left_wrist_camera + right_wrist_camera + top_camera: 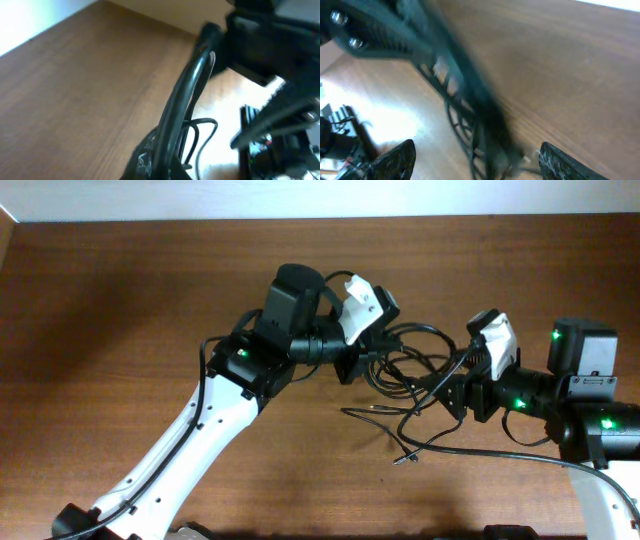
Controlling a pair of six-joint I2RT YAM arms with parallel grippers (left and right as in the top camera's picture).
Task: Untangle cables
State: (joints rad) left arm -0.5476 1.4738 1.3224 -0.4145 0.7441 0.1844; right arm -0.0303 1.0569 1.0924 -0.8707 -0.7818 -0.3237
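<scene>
A tangle of black cables (410, 370) hangs above the brown table between my two arms. My left gripper (352, 360) is at the left side of the tangle and shut on a bundle of black cables (180, 107), which run up through its jaws (162, 167). My right gripper (452, 385) is at the right side of the tangle. Its fingers (477, 160) are wide open, with blurred cable strands (470, 112) between them. A loose cable end with a small plug (402, 458) trails toward the front.
A single black cable (500, 452) runs from my right wrist camera to the right, over my right arm. The wooden table top (120, 300) stretches left and to the back edge by the white wall.
</scene>
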